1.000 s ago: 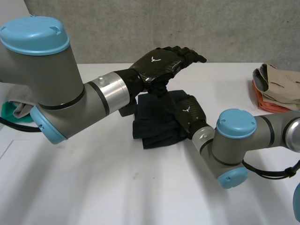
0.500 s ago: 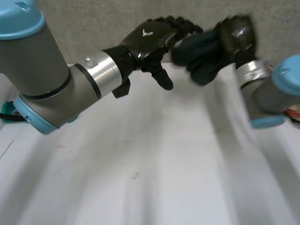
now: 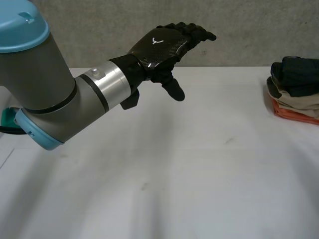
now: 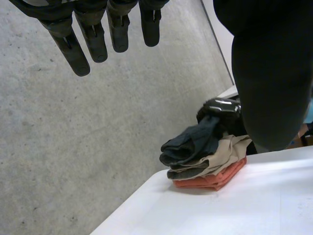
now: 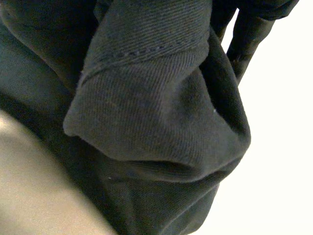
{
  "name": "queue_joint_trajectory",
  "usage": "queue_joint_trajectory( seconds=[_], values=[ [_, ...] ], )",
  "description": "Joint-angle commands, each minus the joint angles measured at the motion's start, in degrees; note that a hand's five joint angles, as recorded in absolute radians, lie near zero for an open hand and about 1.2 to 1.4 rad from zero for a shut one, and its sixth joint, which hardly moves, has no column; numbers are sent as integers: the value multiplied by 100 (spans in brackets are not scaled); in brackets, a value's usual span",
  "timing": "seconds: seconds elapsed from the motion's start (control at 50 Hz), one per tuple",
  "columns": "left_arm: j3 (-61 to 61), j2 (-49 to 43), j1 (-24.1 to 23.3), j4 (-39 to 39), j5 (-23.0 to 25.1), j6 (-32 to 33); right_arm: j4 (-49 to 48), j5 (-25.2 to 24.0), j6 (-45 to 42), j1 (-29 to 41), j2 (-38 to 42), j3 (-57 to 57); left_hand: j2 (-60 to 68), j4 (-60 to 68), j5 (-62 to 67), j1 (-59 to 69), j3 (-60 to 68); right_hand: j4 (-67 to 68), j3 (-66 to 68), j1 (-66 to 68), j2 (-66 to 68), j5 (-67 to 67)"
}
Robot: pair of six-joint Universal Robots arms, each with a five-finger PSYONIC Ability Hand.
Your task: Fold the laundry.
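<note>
A dark navy folded garment point(image 3: 298, 69) lies on top of a pile at the table's far right, over a beige garment point(image 3: 295, 99) and an orange one point(image 3: 294, 114). In the left wrist view my right hand point(image 4: 222, 105) rests at the back of the dark garment point(image 4: 193, 142). In the right wrist view the dark cloth point(image 5: 146, 107) is bunched under the palm with curled fingers point(image 5: 244, 39) beside it and beige cloth point(image 5: 34, 186) below. My left hand point(image 3: 162, 47) hovers open above the table's back middle, its fingers point(image 4: 93, 39) straight and holding nothing.
The white table point(image 3: 174, 174) spreads in front of the left arm. A teal item point(image 3: 7, 119) shows behind the left arm at the table's left edge. A grey wall point(image 3: 249, 25) runs along the far side.
My right hand closed on the dark garment, lifted it from the table's middle and carried it right onto the pile. My left hand stayed open, rising slightly.
</note>
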Motion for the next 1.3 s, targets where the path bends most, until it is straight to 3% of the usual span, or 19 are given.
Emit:
queue_joint_trajectory(
  seconds=[0.02,0.04,0.06,0.08,0.18,0.3,0.4,0.54,0.56,0.6,0.72,0.76,0.84,0.86,0.92,0.96,1.1,1.16,1.3],
  values=[
    [-46,16,-1,-9,-6,-5,-28,-535,102,-338,117,196,145,176,57,232,174,821,1110,1835,1152,1455],
    [-46,25,-1,-9,-6,-5,-28,-526,146,-355,3,240,145,176,57,232,174,-3196,-2906,-2181,-2864,-2562],
    [-46,33,-9,-17,-6,-5,25,-518,155,-364,-85,258,145,176,57,232,174,-5434,-5144,-4419,-5102,-4800],
    [-46,42,-18,-26,-6,-14,69,-491,164,-364,-182,293,145,176,57,232,174,-5869,-5579,-4854,-5537,-5235],
    [-72,68,-71,-35,3,-49,709,-395,181,-435,-779,566,145,176,57,232,174,-5869,-5579,-4854,-5537,-5235],
    [-125,139,-212,-35,3,-32,2308,-386,-20,-575,-1781,934,145,176,57,232,174,-5869,-5579,-4854,-5537,-5235],
    [-222,200,-220,-26,12,-32,3197,-316,-1064,-962,-2519,1295,145,176,57,232,174,-5869,-5579,-4854,-5537,-5235],
    [-213,323,-229,0,3,-49,3831,1467,-3385,-1006,-3276,1190,128,159,40,215,157,-5869,-5579,-4854,-5537,-5235],
    [-187,384,-229,9,-6,-58,3753,1895,-3813,-936,-3407,1138,128,159,40,215,157,-5869,-5579,-4854,-5537,-5235],
    [-152,446,-220,18,-15,-58,3629,2118,-4045,-752,-3496,1137,144,176,57,232,174,-5869,-5579,-4854,-5537,-5235],
    [42,833,-54,158,-646,-32,2417,2040,-3792,1119,-3812,1628,145,176,57,232,174,-5869,-5579,-4854,-5537,-5235],
    [68,929,95,176,-945,30,2110,1961,-3686,1488,-4040,1927,145,176,57,232,174,-5869,-5579,-4854,-5537,-5235],
    [33,1140,920,167,-1552,328,1757,1628,-3528,2218,-4340,2516,94,126,7,182,124,-5869,-5579,-4854,-5537,-5235],
    [-19,1132,1357,124,-1735,651,1765,1514,-3475,2550,-4401,2735,77,109,-10,165,107,-5869,-5579,-4854,-5537,-5235],
    [-151,1080,1896,79,-1948,1416,1914,1469,-3440,3122,-4384,3122,77,109,-10,165,107,-5869,-5579,-4854,-5537,-5235],
    [-274,800,2336,70,-2088,2347,2046,1486,-3448,3300,-4375,3316,44,75,-44,131,73,-5869,-5579,-4854,-5537,-5235],
    [50,-949,3268,202,-2001,4142,2424,1574,-3501,3661,-4305,3967,-40,-9,-128,47,-11,-5869,-5579,-4854,-5537,-5235],
    [505,-1861,3654,386,-1835,4318,2460,1592,-3492,3644,-4305,4221,-107,-76,-195,-20,-78,-5869,-5579,-4854,-5537,-5235],
    [1587,-3287,3972,730,-1272,4293,2451,1566,-3501,3591,-4296,4740,9,41,-78,97,39,-5869,-5579,-4854,-5537,-5235]
  ],
)
